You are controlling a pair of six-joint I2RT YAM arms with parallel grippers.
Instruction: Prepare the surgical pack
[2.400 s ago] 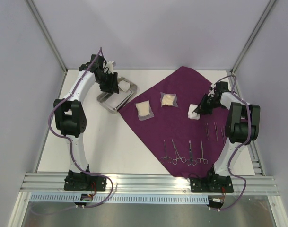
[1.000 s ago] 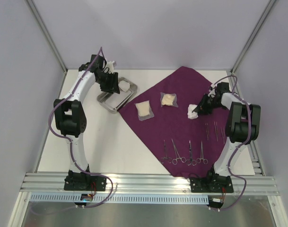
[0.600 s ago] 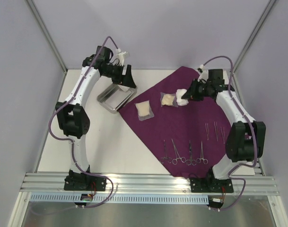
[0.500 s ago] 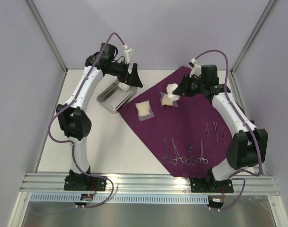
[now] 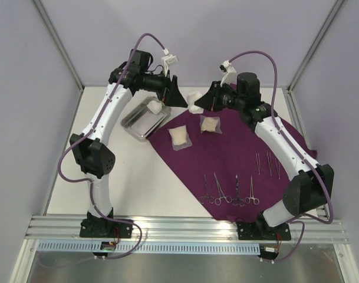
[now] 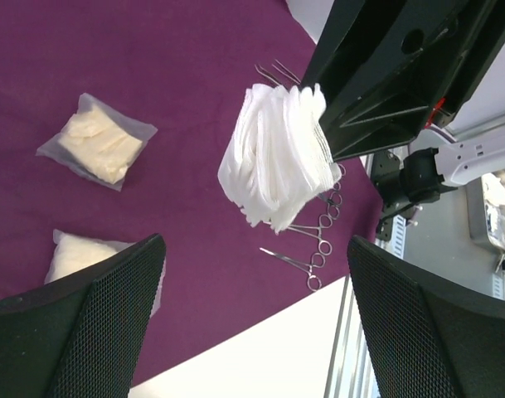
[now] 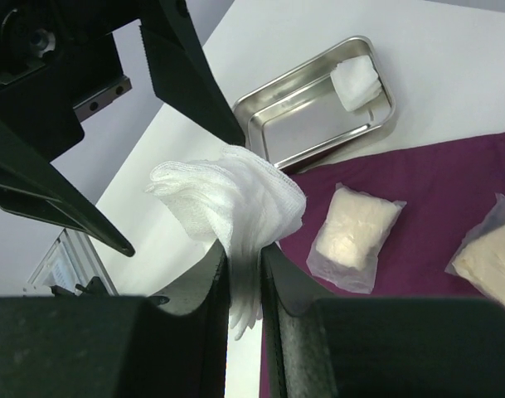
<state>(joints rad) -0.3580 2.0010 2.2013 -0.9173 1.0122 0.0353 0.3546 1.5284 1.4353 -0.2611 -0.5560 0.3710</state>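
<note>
Both my arms have swung up and inward, meeting above and just right of the steel tray (image 5: 134, 125). My right gripper (image 7: 244, 253) pinches a stack of white gauze pads (image 7: 235, 203). My left gripper (image 6: 256, 323) gapes wide beside it, holding nothing. Another gauze pad (image 5: 154, 107) lies inside the tray. The purple cloth (image 5: 226, 156) with the clamps (image 5: 229, 193) lies right of the tray.

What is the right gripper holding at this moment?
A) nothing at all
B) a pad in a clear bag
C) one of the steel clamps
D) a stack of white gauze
D: in the right wrist view the right gripper is closed on a stack of white gauze, while the steel clamps lie on the purple cloth.
</note>
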